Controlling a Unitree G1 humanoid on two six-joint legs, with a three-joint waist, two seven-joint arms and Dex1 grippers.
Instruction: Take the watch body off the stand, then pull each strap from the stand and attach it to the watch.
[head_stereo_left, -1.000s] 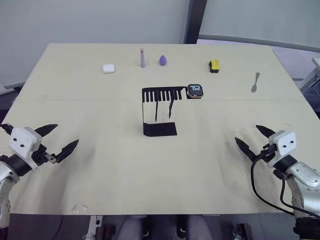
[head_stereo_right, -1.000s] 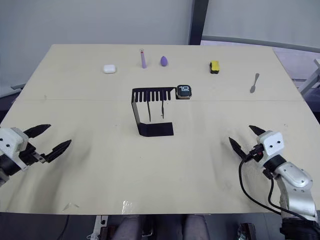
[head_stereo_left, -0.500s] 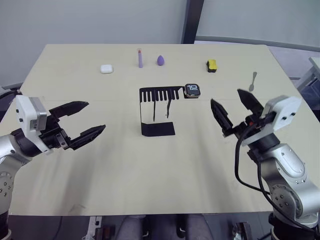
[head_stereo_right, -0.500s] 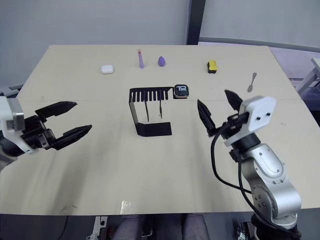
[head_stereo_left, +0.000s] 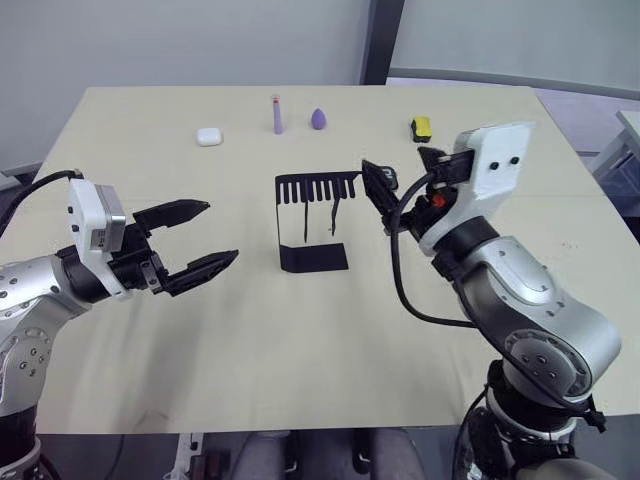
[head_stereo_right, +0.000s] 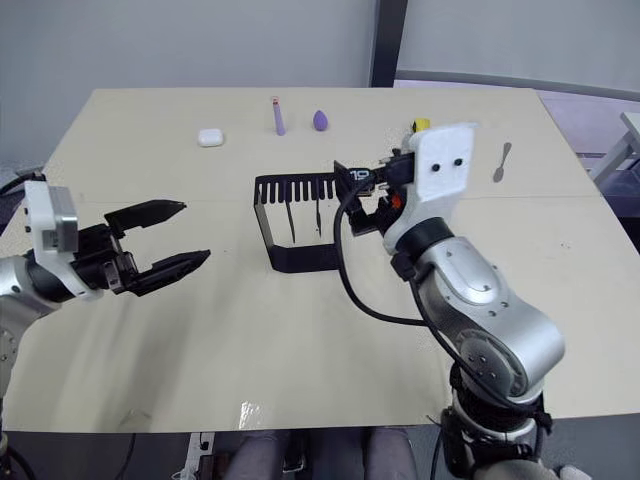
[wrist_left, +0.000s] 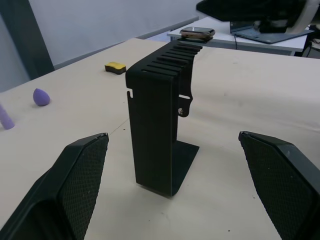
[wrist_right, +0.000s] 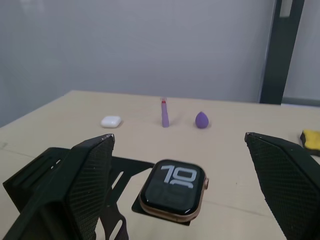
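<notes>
The black stand (head_stereo_left: 313, 222) is upright at the table's middle. Two thin dark straps (head_stereo_left: 306, 222) (head_stereo_left: 335, 214) hang from its top comb. The watch body (wrist_right: 173, 194) lies screen-up on the comb's right end, showing white digits and a metallic rim. My right gripper (wrist_right: 179, 136) is open and level with the watch, one finger on each side, not touching it. Left of the stand, my left gripper (head_stereo_left: 222, 230) is open, points at the upright, and holds nothing.
Along the far edge lie a white earbud case (head_stereo_left: 208, 136), a lilac stick (head_stereo_left: 276, 114), a purple egg shape (head_stereo_left: 318, 118) and a yellow-black block (head_stereo_left: 421, 128). A small spoon (head_stereo_right: 502, 160) lies at the far right.
Both arms have risen from the table's front edge and swung inward. The right gripper has reached the watch body. The left gripper has closed in on the stand's left side.
</notes>
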